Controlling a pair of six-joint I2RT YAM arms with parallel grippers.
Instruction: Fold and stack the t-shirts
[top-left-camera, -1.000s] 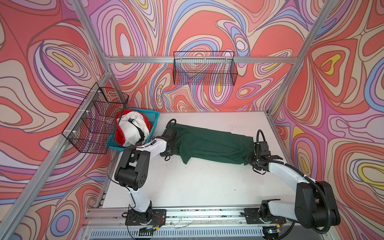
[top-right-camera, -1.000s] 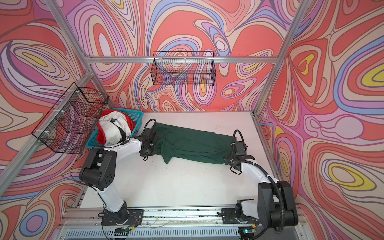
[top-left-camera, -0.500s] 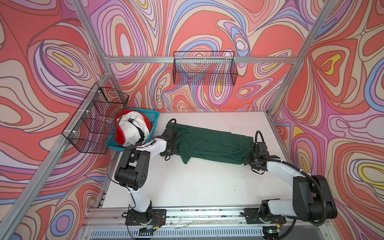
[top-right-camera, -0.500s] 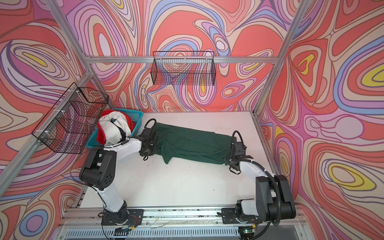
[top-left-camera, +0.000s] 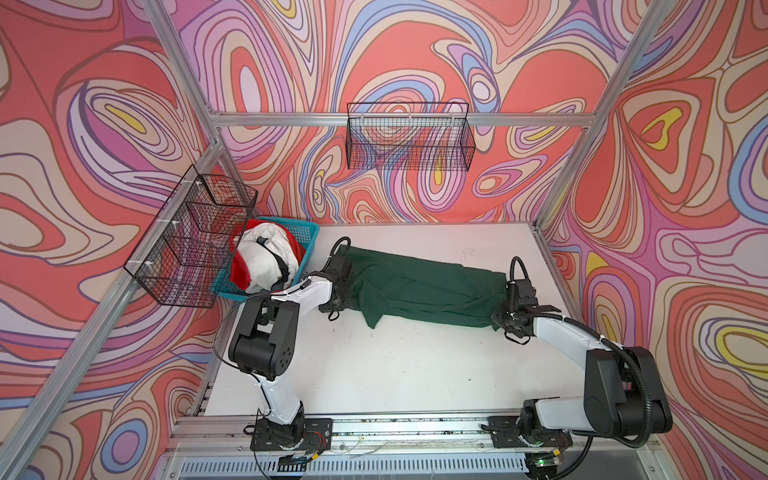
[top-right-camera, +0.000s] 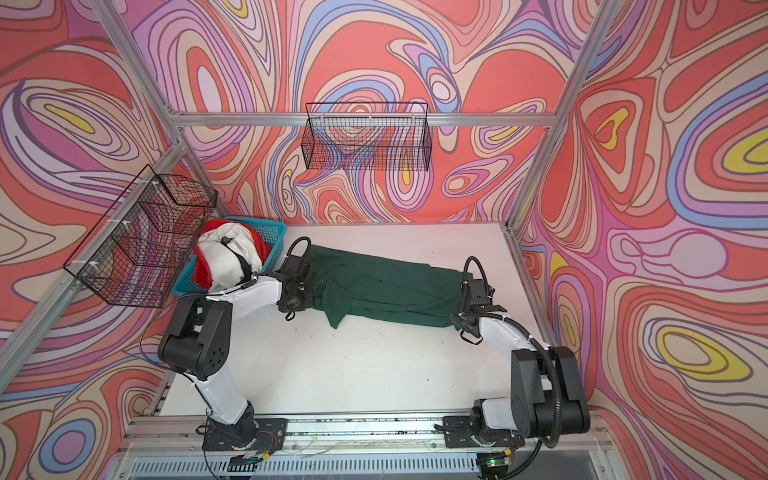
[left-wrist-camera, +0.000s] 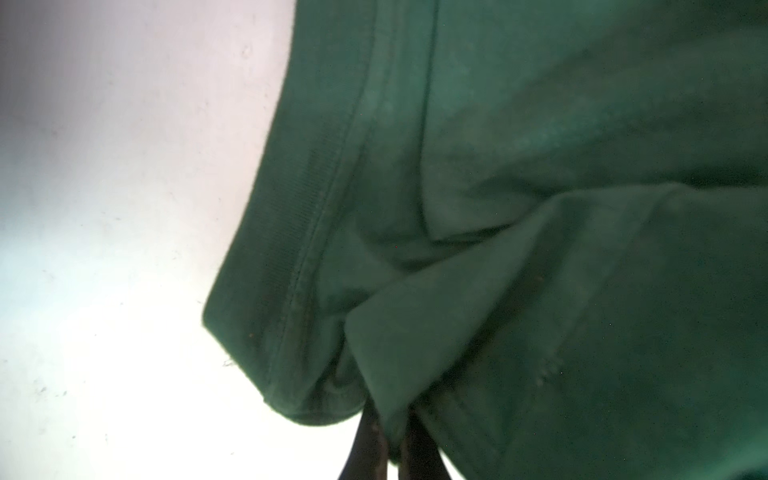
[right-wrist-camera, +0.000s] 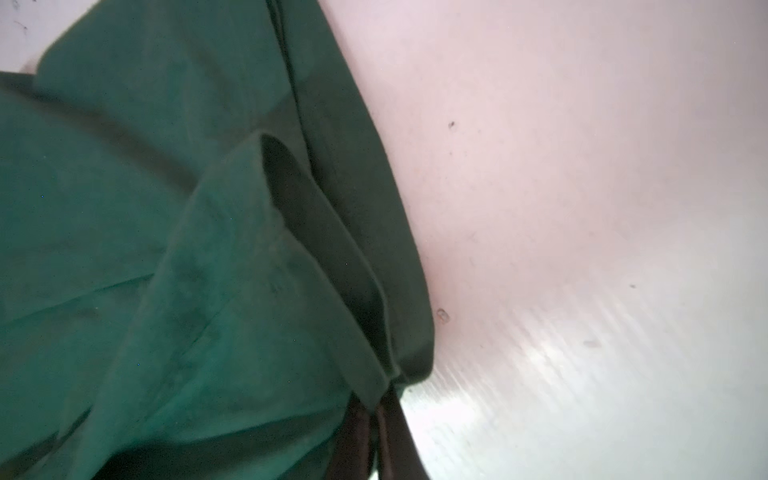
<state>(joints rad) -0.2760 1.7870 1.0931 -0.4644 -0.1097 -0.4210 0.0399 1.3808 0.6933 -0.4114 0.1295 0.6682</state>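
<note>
- Right claw (top-left-camera: 503, 318): a second ago its jaws stood apart at the cloth. Now it is pinched onto the green t-shirt (top-left-camera: 419, 291) at the end farthest from the blue basket (top-left-camera: 309, 239). The right wrist view shows dark fingers (right-wrist-camera: 353, 440) clamped on a folded edge.
- Left claw (top-left-camera: 349, 289): no change, still clamped on the shirt end nearest the basket. Cloth sits between its fingers (left-wrist-camera: 365, 453) in the left wrist view.
- The shirt itself hasn't shifted. It is a long rumpled band flat on the bench (top-left-camera: 395, 374), with one end just beside the basket and the rest stretching away from it.
- White and red t-shirts (top-left-camera: 266, 259) are heaped in the basket, untouched.
- Meaning, as a judgement: both ends are now held, so the grasp step looks done. Next is likely a release of the shirt where it lies, the right claw first.
- No folded stack is visible beside the basket, so the task looks early.
</note>
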